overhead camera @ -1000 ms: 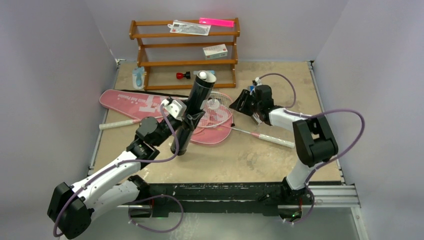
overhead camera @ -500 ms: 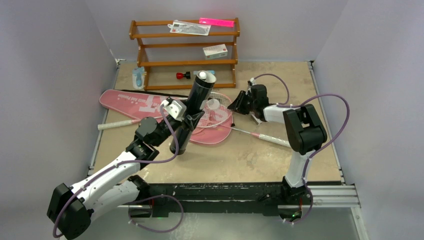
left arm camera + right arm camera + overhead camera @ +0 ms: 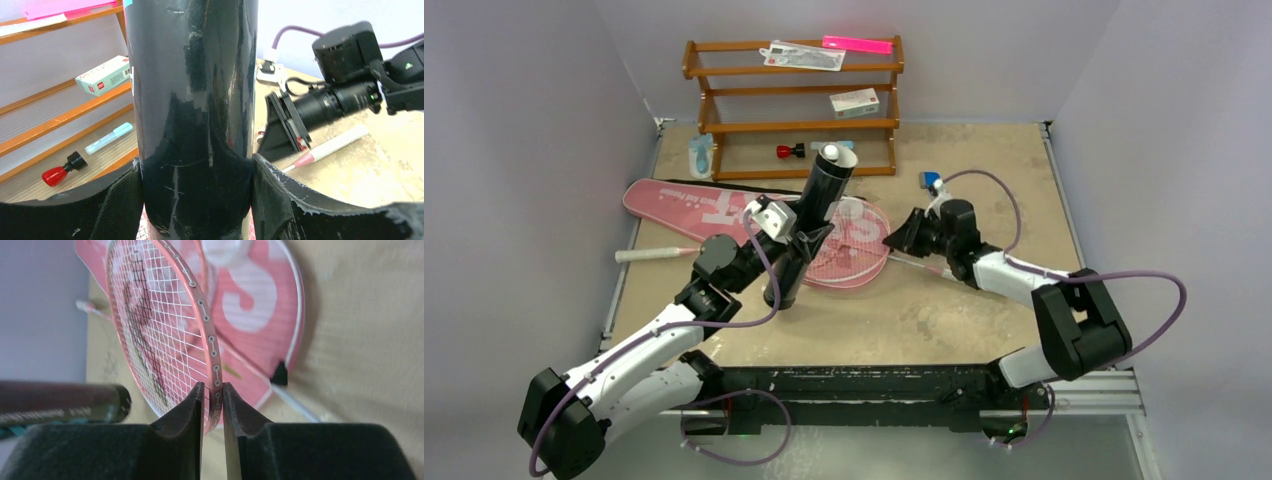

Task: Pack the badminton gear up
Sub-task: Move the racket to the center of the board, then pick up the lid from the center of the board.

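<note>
The left hand point(image 3: 800, 243) is clamped round the tube point(image 3: 819, 200), tilted above the bag point(image 3: 674, 200), middle of the table point(image 3: 984, 180). The right hand point(image 3: 214, 402) is pinching the racket point(image 3: 150, 315) rim, just right of the tube.

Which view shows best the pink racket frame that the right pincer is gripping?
The right wrist view: the racket frame sits close up, pinched by the right pincer. The top view shows it small, partly behind the black tube. The left wrist view shows mostly tube, no frame.
</note>
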`<state>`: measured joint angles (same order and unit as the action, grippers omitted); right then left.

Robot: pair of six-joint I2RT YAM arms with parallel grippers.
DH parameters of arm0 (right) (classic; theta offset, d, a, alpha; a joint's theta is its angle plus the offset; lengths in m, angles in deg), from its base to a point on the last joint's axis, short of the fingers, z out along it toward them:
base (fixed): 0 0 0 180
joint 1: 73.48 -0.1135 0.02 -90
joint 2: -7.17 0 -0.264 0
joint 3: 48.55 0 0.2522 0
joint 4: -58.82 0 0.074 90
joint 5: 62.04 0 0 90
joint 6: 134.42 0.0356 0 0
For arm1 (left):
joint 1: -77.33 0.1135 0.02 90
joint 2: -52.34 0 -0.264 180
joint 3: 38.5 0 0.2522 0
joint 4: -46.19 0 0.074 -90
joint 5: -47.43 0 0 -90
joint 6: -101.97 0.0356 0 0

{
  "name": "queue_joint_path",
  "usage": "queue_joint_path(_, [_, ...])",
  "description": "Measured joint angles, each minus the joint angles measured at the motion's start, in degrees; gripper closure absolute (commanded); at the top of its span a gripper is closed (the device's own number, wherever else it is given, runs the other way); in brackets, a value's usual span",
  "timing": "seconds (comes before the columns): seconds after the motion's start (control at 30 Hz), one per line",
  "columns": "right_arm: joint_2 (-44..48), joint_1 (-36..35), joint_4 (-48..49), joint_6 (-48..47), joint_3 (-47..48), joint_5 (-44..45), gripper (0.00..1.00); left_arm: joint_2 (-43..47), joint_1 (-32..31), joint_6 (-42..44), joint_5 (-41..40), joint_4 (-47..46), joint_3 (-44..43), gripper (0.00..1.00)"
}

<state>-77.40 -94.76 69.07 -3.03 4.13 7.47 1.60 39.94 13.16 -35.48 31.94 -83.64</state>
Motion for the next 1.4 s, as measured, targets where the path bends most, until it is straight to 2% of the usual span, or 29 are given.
queue_joint_path(0.07, [1.4, -0.7, 0.2, 0.3, -3.5, 0.0, 0.60, 0.0, 0.0, 0.0, 0.2, 0.0, 0.0, 0.54])
queue_joint_path(0.17, [2.0, -0.9, -0.7, 0.8, -7.9, 0.4, 0.11, 0.0, 0.0, 0.0, 0.2, 0.0, 0.0, 0.53])
queue_joint_path(0.2, [2.3, -0.9, -1.5, 0.6, -8.8, 0.9, 0.09, 0.0, 0.0, 0.0, 0.3, 0.1, 0.0, 0.54])
queue_joint_path(0.27, [3.0, -0.9, -2.8, 0.1, -9.3, 2.2, 0.13, 0.1, 0.0, 0.0, 0.4, 0.1, 0.0, 0.54])
queue_joint_path(0.37, [4.8, -1.0, -5.5, -2.0, -7.7, 4.9, 0.27, 0.3, 0.0, 0.0, 0.6, 0.1, 0.0, 0.54])
queue_joint_path(0.43, [4.5, -1.3, -7.9, -3.9, -4.2, 6.8, 0.30, 0.3, 0.0, 0.0, 0.7, 0.1, 0.0, 0.54])
queue_joint_path(0.5, [2.3, -1.9, -10.5, -6.1, 2.2, 9.6, 0.28, 0.3, 0.0, 0.0, 0.8, 0.1, 0.0, 0.54])
queue_joint_path(0.67, [-7.3, -3.1, -13.7, -10.2, 18.8, 12.4, 0.15, 0.8, 0.1, 0.1, 0.9, 0.2, 0.0, 0.54])
queue_joint_path(0.73, [-11.6, -3.6, -14.6, -11.3, 24.1, 12.7, 0.03, 0.9, 0.1, 0.2, 0.9, 0.2, 0.0, 0.53])
queue_joint_path(0.77, [-13.9, -3.9, -15.2, -11.9, 26.5, 13.2, 0.01, 1.0, 0.1, 0.2, 0.9, 0.2, 0.0, 0.54])
queue_joint_path(1.03, [-30.8, -8.5, -24.2, -17.9, 43.0, 19.6, 0.07, 2.2, 0.1, 1.1, -0.9, 0.6, 0.0, 0.54])
queue_joint_path(1.3, [-37.2, -14.1, -30.7, -22.4, 50.1, 29.2, 0.06, 4.2, 0.2, 1.4, -4.2, 0.8, 0.0, 0.54])
queue_joint_path(1.4, [-38.3, -15.3, -31.6, -23.3, 51.9, 31.6, 0.10, 4.2, 0.3, 1.4, -4.4, 0.8, 0.0, 0.54])
